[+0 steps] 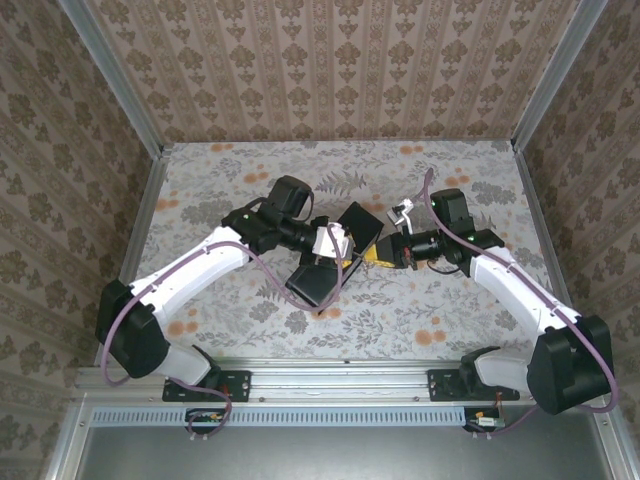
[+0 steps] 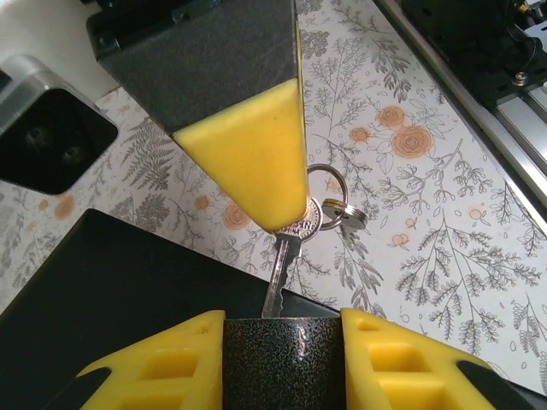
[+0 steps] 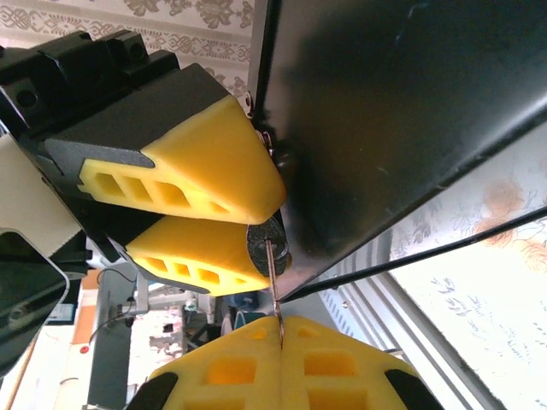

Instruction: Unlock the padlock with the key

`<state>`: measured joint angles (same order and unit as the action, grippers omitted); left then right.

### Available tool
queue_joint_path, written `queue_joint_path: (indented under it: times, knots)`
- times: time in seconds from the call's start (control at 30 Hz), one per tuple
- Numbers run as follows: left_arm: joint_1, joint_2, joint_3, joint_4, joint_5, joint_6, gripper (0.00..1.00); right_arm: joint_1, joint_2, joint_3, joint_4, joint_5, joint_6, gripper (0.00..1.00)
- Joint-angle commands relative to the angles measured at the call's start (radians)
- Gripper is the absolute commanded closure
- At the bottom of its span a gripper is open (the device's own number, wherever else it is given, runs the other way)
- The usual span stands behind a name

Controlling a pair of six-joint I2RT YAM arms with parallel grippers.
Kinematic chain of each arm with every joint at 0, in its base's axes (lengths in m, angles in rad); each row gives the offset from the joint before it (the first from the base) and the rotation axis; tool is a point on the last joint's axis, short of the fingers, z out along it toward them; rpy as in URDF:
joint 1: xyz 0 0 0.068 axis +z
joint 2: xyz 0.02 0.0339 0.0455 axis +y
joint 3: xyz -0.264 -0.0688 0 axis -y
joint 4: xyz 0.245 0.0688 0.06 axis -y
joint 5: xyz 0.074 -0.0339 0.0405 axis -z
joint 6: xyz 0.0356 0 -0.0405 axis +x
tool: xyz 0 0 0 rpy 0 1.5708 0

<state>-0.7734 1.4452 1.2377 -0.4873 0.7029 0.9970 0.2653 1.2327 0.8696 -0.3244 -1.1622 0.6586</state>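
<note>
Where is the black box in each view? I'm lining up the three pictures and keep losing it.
Top external: box at the picture's centre.
Left wrist: box at lower left, its dark top running toward the bottom edge.
Right wrist: box at upper right, a tilted black panel.
Shared landmark: the left claw sits at the box's edge in every view, with the key beside it in both wrist views.

Floral-patterned table (image 1: 430, 310), black box (image 1: 318, 284) tilted near its middle

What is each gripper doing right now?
Left gripper: closed on the padlock, a dark block.
Right gripper: closed on the key.
</note>
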Motion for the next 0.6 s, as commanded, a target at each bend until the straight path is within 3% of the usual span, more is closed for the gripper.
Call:
queue_joint_path:
  times: [0.0,0.27,0.57]
  knots:
    - [-0.017,-0.063,0.005,0.048,0.086,0.075,0.85,-0.002,0.002,0.042,-0.004,-0.072,0.038,1.0]
    - [-0.008,-0.075,-0.024,0.061,0.109,0.111,0.85,-0.007,0.034,0.026,0.041,-0.105,0.072,1.0]
    - [0.014,-0.056,-0.035,0.093,0.141,0.122,0.85,-0.006,0.034,0.044,-0.027,-0.126,0.005,1.0]
